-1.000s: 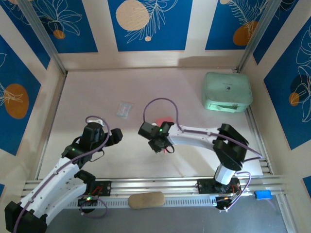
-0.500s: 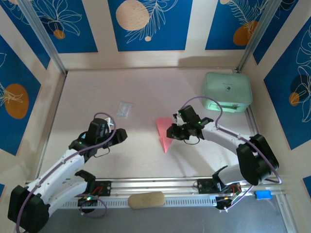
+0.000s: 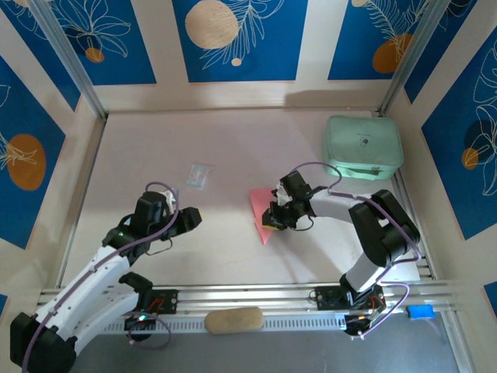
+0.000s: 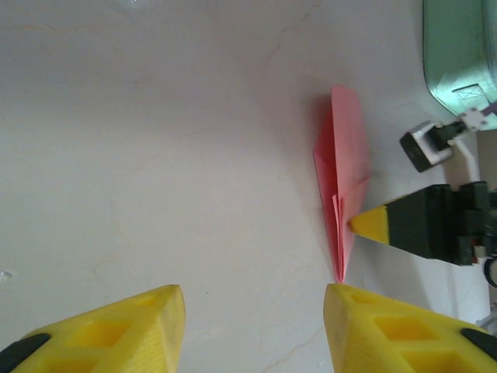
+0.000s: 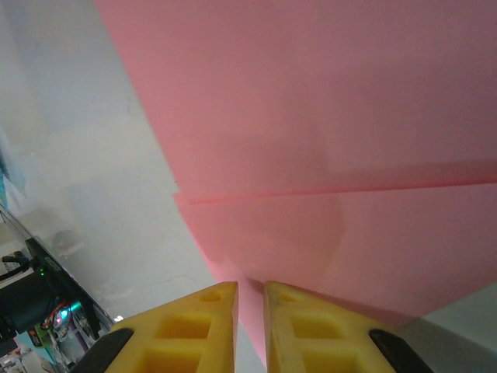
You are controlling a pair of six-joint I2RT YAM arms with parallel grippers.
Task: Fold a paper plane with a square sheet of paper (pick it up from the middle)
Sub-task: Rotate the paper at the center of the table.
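Observation:
The salmon-pink paper is folded into a pointed dart, the paper plane [image 3: 260, 210], lying flat at mid-table with its tip toward the arms. My right gripper [image 3: 274, 218] reaches in from the right at the plane's right edge. In the right wrist view its fingers [image 5: 250, 289] stand almost together with a pink fold [image 5: 311, 116] between them. From the left wrist view, a yellow fingertip [image 4: 371, 222] meets a raised flap of the plane [image 4: 345, 155]. My left gripper [image 3: 190, 217] hovers to the left of the plane, open [image 4: 255, 311], with nothing between its fingers.
A mint-green case [image 3: 363, 147] sits at the back right, and also in the left wrist view [image 4: 462, 54]. A small clear packet [image 3: 199, 174] lies behind the left gripper. A tan oblong pad [image 3: 234, 319] rests on the front rail.
The right arm swung off the plane to the right, then came back to its right edge as its fingers closed. The left gripper narrowed and shifted slightly.

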